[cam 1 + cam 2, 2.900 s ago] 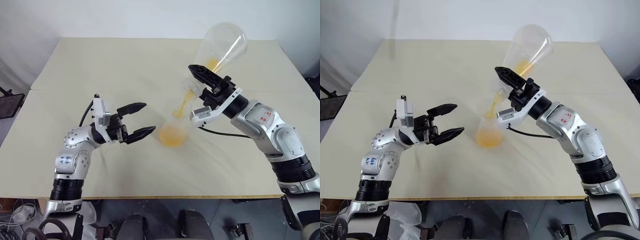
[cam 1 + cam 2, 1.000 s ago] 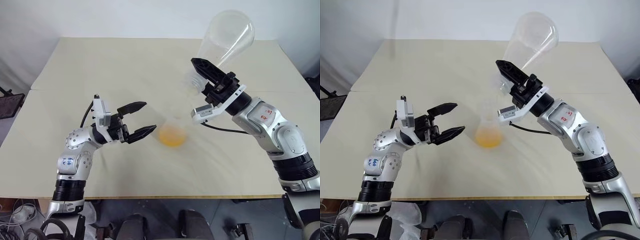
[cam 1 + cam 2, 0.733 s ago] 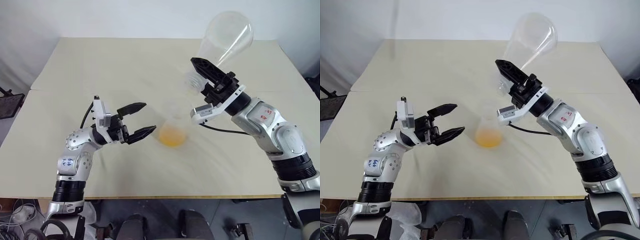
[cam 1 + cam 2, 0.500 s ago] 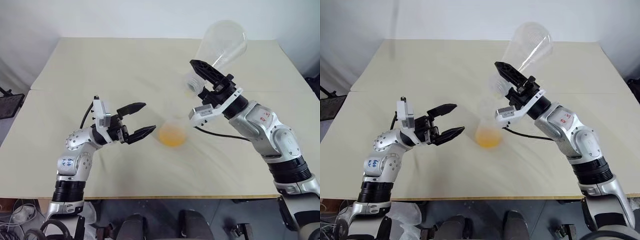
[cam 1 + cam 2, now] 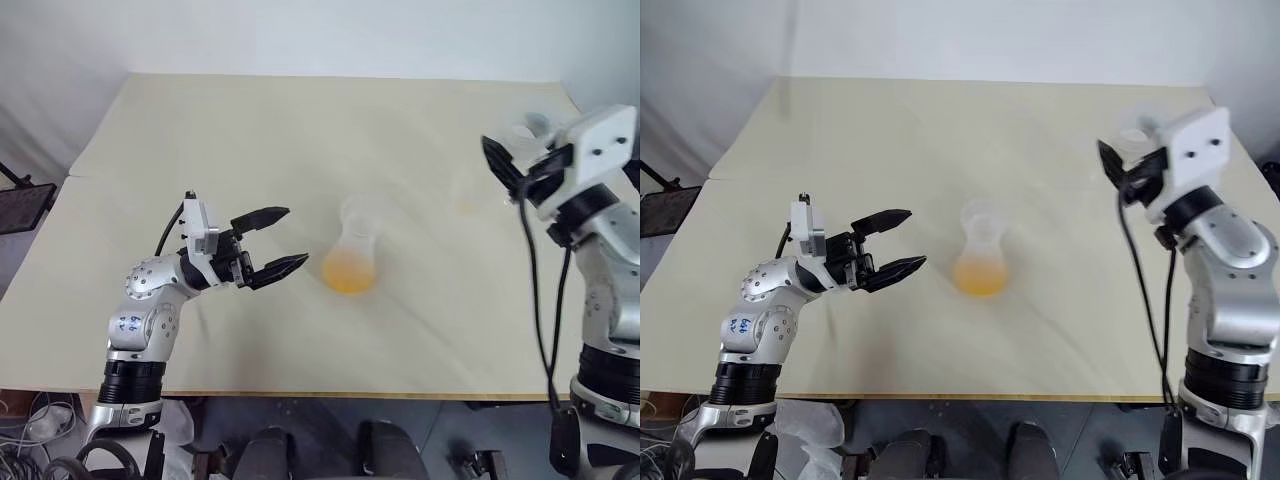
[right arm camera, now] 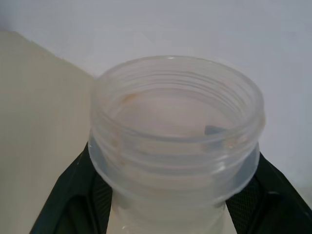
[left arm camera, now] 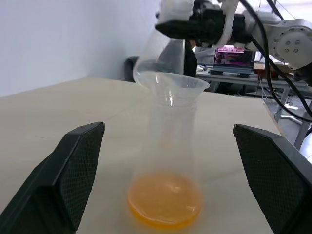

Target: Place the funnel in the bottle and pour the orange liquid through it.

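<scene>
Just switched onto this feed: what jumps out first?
Mid-table, a clear flask-shaped bottle stands upright, funnel in its neck and orange liquid pooled in its base. The left claw hangs open beside it, not touching. Off at the table's right edge, the right claw grips a large clear container by its threaded neck.

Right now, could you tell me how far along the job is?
The funnel sits in the bottle, orange liquid pooled at its base: pouring looks done. In hand: the right gripper grips a clear container that looks empty. Left: probably setting it down.
</scene>
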Action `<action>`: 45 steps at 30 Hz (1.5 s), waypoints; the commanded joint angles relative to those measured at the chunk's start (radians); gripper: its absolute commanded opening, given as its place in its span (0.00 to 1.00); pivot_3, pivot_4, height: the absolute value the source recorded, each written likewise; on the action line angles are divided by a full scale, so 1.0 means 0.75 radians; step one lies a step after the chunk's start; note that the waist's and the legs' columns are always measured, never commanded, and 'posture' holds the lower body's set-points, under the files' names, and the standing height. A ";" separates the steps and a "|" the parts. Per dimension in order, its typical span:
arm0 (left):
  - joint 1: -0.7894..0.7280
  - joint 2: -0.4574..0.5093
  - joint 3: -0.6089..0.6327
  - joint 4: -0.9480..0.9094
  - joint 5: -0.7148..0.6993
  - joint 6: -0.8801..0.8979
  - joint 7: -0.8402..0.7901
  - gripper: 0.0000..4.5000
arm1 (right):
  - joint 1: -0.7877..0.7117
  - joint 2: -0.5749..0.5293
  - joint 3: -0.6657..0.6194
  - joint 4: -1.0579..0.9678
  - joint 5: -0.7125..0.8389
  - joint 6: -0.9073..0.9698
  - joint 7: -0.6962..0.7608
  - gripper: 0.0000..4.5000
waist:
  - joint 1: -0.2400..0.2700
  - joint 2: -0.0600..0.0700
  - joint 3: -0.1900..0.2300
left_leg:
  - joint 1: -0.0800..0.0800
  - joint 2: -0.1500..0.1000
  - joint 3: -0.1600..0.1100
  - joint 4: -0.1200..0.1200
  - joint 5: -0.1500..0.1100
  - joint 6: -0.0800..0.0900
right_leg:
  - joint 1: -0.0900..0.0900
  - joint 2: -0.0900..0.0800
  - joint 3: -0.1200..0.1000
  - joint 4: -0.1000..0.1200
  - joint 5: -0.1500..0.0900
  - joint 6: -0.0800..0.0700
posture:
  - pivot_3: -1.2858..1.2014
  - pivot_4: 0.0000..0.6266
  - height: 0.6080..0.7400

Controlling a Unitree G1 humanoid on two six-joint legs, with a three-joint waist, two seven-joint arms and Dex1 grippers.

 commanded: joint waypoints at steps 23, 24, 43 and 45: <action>-0.052 0.029 0.021 -0.004 -0.029 0.059 -0.025 1.00 | 0.319 0.015 -0.422 0.220 0.384 0.006 -0.085 1.00 | -0.012 0.000 0.000 | 0.002 0.001 0.010 0.001 0.000 0.000 | 0.000 0.001 0.003 0.000 0.000 0.000 | 0.52 0.24 1.00; -0.053 0.032 0.022 -0.004 -0.030 0.063 -0.024 1.00 | 0.323 0.020 -0.445 0.196 0.397 -0.028 -0.088 1.00 | -0.011 0.001 0.000 | 0.002 0.001 0.010 0.001 0.000 0.000 | 0.000 0.000 0.003 0.000 0.000 0.000 | 0.52 0.24 1.00; -0.087 0.130 0.034 0.073 0.020 0.041 -0.079 1.00 | 0.245 -0.092 -0.416 0.014 0.630 -0.174 0.083 1.00 | 0.015 0.001 0.000 | 0.003 0.001 0.012 0.000 0.000 0.000 | 0.000 0.001 0.004 -0.001 0.000 0.000 | 0.52 0.24 1.00; -0.075 0.167 0.039 0.070 0.033 0.046 -0.086 1.00 | 0.265 -0.134 -0.339 -0.017 0.624 -0.181 0.198 1.00 | 0.016 0.001 0.000 | 0.003 0.001 0.012 0.000 0.000 0.000 | 0.000 0.001 0.004 0.000 0.000 0.000 | 0.52 0.24 1.00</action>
